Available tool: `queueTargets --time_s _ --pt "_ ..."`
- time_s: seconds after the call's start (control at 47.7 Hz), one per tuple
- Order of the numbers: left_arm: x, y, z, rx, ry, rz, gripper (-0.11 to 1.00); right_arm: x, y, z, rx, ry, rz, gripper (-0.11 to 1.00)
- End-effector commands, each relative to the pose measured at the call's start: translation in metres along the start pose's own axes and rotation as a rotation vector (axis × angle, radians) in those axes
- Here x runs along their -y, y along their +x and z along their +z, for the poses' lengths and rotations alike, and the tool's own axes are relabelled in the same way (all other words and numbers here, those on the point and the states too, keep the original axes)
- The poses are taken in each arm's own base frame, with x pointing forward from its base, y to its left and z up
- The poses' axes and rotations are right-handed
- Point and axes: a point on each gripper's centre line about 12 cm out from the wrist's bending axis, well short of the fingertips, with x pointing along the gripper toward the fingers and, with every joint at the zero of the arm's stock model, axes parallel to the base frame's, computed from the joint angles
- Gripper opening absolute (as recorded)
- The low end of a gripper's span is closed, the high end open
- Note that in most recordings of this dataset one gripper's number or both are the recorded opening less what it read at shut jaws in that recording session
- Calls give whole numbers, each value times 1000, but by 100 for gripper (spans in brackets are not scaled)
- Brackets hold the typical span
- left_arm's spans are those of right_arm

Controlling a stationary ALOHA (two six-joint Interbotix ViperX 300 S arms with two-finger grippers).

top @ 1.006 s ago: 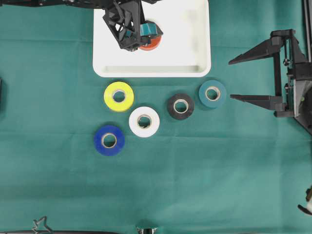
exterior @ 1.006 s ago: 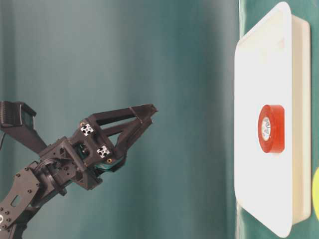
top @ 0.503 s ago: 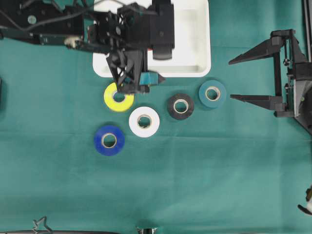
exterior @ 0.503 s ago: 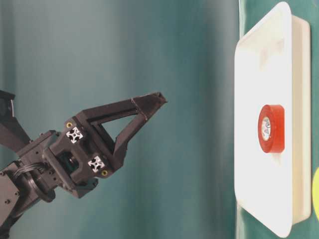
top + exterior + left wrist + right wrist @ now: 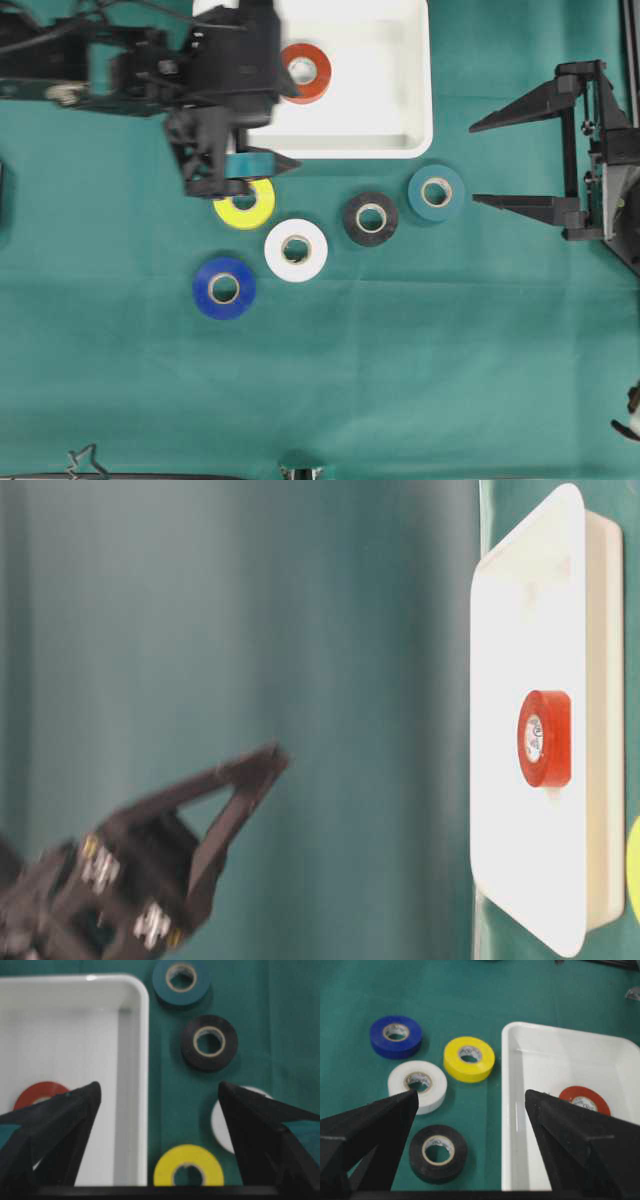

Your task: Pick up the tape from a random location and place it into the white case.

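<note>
Left tool [image 5: 232, 172], spread wide, hangs over yellow tape [image 5: 250, 205].

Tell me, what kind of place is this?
Probably a robot practice table in a lab: a green cloth covers it, tape rolls lie beside a white case, and two black robot grippers wait over it.

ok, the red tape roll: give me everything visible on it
The red tape roll is a glossy orange-red ring, vinyl by the look of it, around a pale cardboard core with small print on it. It lies flat, hole up, inside the white case, on the floor of the case and clear of the walls. It is the only roll in there. Nothing grips it: the left tool stands open and apart from it, one finger covering part of it in the left wrist view.
</note>
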Motion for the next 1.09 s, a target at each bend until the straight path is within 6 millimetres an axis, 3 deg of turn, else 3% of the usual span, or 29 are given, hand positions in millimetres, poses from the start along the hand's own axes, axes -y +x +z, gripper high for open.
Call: queueTargets --time_s 0.0,0.398,0.566,0.776,1.069 --pt "1 -26 1 98 -3 4 95 0 0 12 32 2 0 92" --pt "5 -97 -52 257 -7 15 95 0 0 12 34 2 0 92" --pt "7 -117 -71 294 -9 17 95 0 0 12 32 2 0 92" --pt "9 -125 -103 294 -10 16 95 0 0 11 31 2 0 92" --pt "12 -118 -132 270 -17 12 94 0 0 10 26 2 0 92"
